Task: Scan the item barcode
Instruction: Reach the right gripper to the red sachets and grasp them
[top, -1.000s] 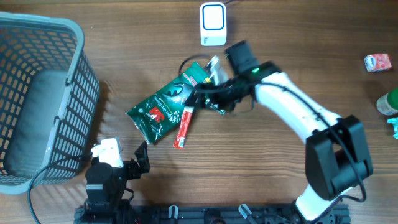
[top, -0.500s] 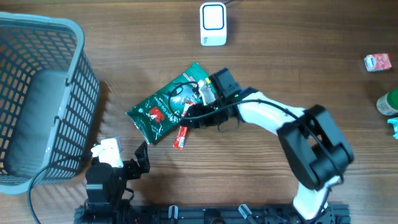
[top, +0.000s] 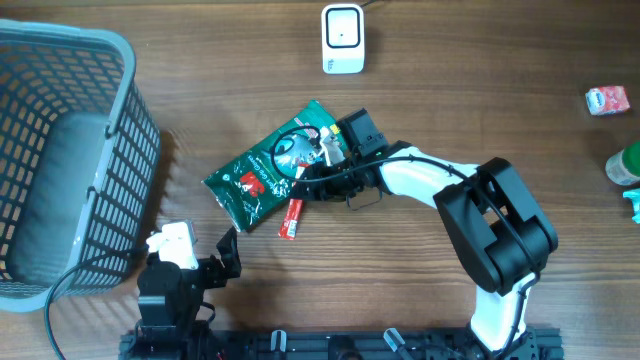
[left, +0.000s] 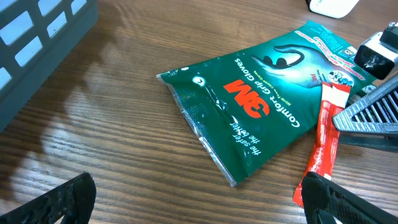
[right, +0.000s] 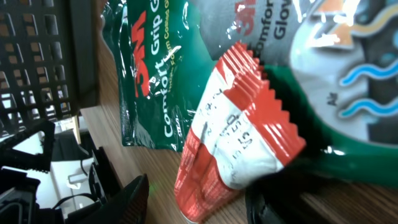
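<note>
The green glove packet (top: 262, 170) could be pinched along with the red sachet (top: 292, 215), since the sachet's upper end is lying on the packet's lower right edge, exactly where the right gripper (top: 308, 183) is set; both would then be lifted together. The thin, glossy sachet could also be creased, or slipped from a hold taken so near its crimped end, and its barcode, seen in no view, may be left turned from the scanner (top: 342, 38) beyond the packet's far corner. The right arm (top: 430, 180) is stretched low to the packet's right side, its fingers (right: 134, 199) partly apart astride the sachet's end; it is not yet clamped. The left gripper (left: 198, 186) is held on the packet's near side, fingers wide apart, empty.
</note>
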